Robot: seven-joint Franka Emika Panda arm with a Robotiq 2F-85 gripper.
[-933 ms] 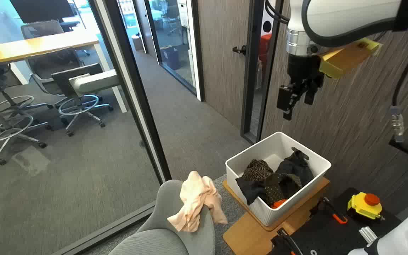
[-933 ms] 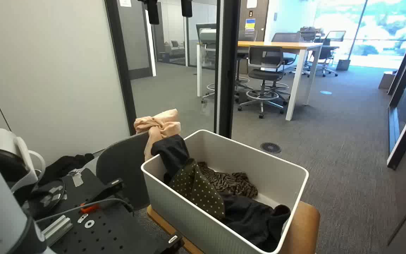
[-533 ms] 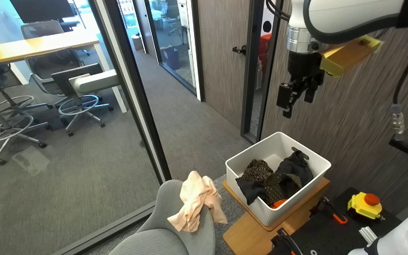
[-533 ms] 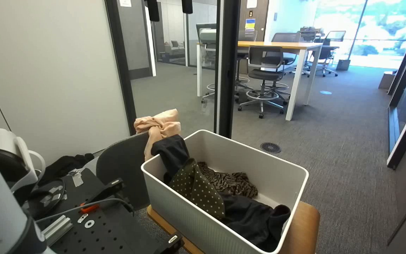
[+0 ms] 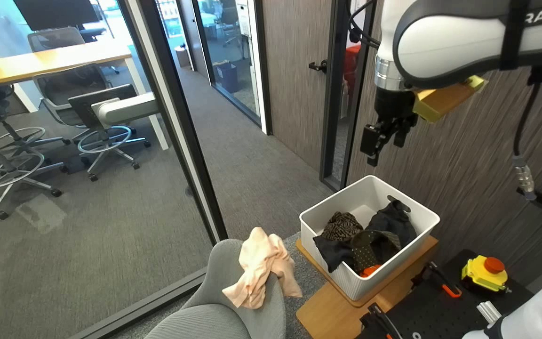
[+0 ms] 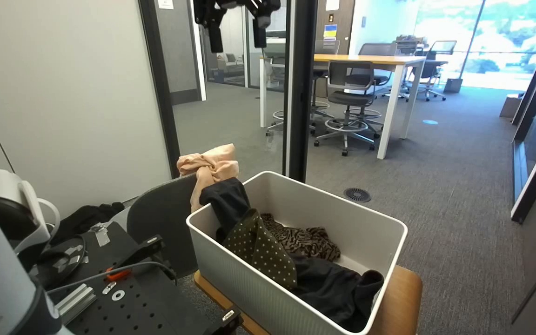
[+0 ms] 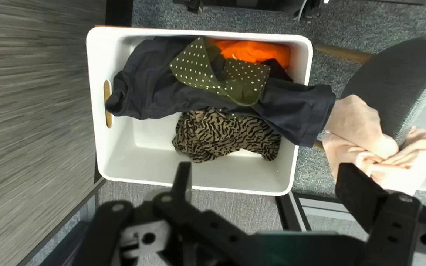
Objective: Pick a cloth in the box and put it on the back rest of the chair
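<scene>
Gripper [image 6: 238,43] spread, higher than the white box [image 7: 242,177].
In the wrist view its fingers [image 7: 182,181] stand well apart, one at lower centre, one at lower right. The box takes the middle of that frame: a striped cloth [image 7: 216,133] lies near its centre, a dark cloth [image 7: 154,81] above it in the picture, an olive dotted cloth [image 7: 192,68] on top of the dark one, orange fabric [image 7: 263,52] in the upper right corner. Dark fabric [image 7: 301,112] also hangs over the box's right rim; whether it is the same piece, I cannot tell. In an exterior view, at lower centre, a peach cloth [image 5: 261,268] drapes over the back rest [image 5: 224,263] of the grey chair [image 5: 203,325].
</scene>
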